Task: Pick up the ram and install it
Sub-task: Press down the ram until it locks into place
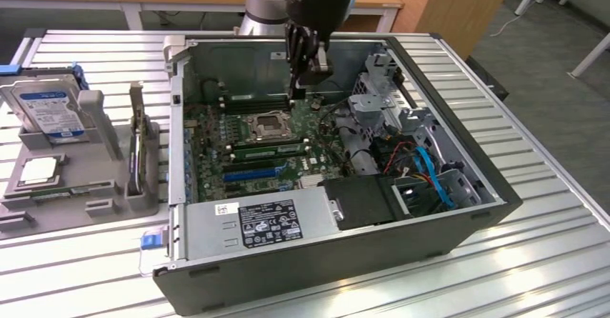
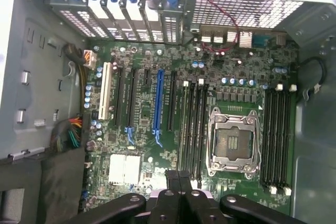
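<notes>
Because the computer case (image 1: 333,261) lies on its side on the slatted table (image 1: 533,261) with its open face up, the arm can come straight down onto the green motherboard (image 1: 211,136), which fills the left half of the case in the middle of the frame. Its walls fence the board all round. The silver power supply (image 1: 262,221) along the near edge and the tangle of cables (image 1: 429,168) and brackets at the exterior view's right leave clear room only over the board itself. At the left edge of the frame a grey tray (image 1: 24,221) props up the hard drive (image 1: 48,111) and other parts, so each can be taken from above. The gripper (image 1: 299,89) hangs inside the case at upper centre, above the board and clear of it, near the back wall. Its fingers are pressed together, and nothing can be seen between them in either view. Below it and toward the viewer sits the open processor socket (image 1: 267,125). Just on the near side of the socket, between it and the blue slots, a thin green stick stands on edge in a black slot. I take this to be the ram (image 1: 271,147), upright and apparently seated, well apart from the gripper, with the neighbouring slots close alongside it.
</notes>
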